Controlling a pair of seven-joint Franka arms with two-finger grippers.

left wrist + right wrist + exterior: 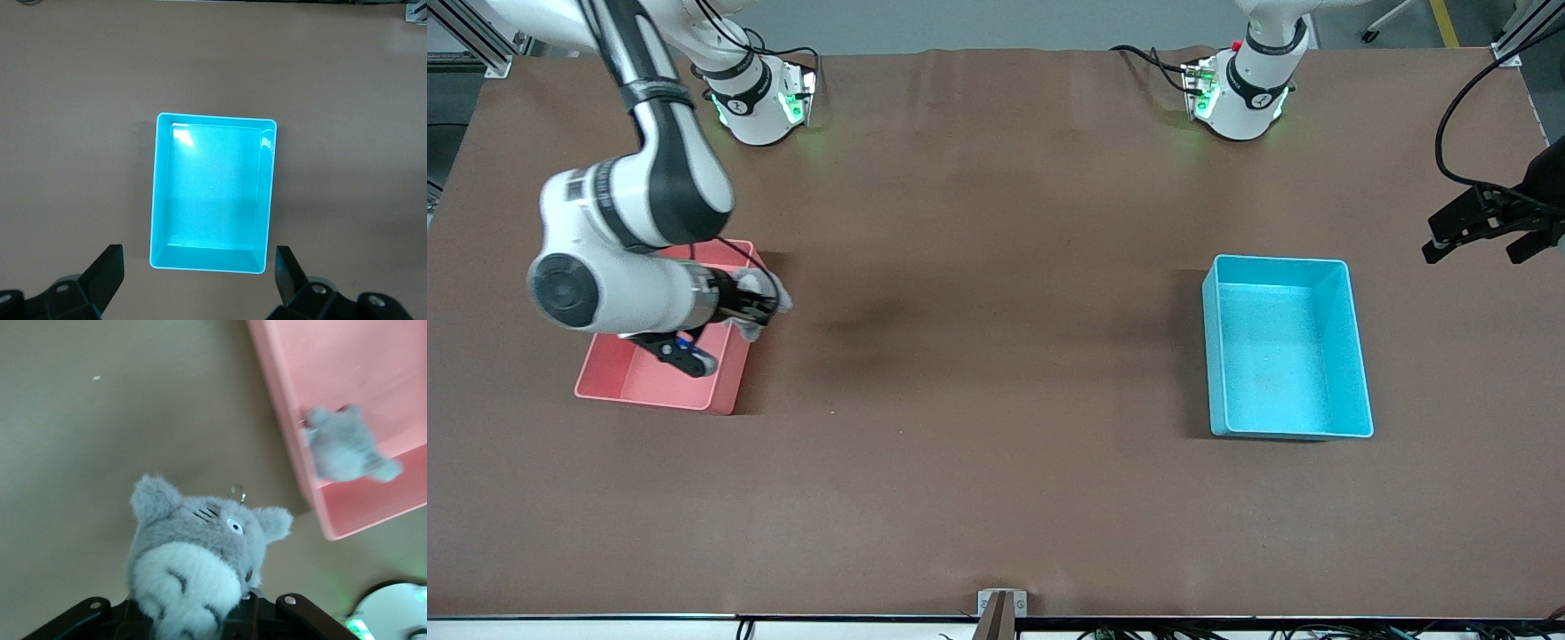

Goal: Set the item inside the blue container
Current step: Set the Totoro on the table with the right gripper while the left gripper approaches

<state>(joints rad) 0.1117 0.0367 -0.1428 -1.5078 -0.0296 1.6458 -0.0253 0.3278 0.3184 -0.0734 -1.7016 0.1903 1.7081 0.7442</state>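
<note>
The item is a grey plush toy with a white belly. My right gripper is shut on it, over the rim of the pink bin on the side toward the table's middle. The blue container stands toward the left arm's end of the table, and nothing lies in it. My left gripper hangs open in the air beside the container, toward the table's end. In the left wrist view its fingers stand wide apart with nothing between them.
A second grey plush lies inside the pink bin. The arms' bases stand along the table's edge farthest from the front camera. Brown tabletop stretches between the two bins.
</note>
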